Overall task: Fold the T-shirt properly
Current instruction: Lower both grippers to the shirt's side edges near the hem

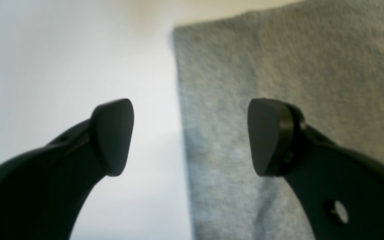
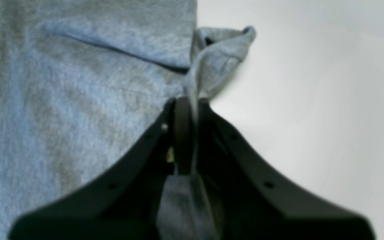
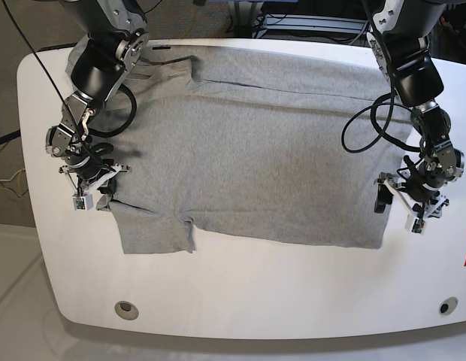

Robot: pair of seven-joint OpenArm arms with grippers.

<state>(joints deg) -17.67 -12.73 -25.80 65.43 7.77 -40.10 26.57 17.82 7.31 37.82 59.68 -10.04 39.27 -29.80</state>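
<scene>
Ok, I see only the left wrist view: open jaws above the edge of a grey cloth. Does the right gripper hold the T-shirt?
Observer: Yes, the right gripper is shut on a bunched fold of the T-shirt.
Operator: Where on the shirt?
Observer: At its edge, beside one short sleeve.
Operator: Is the shirt folded yet?
Observer: No, it lies spread over the white table, and no lettering shows.

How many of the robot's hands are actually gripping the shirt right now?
1. The right hand is clamped on a bunched bit of the shirt at its edge. The left hand is open, straddling the opposite edge.
</scene>
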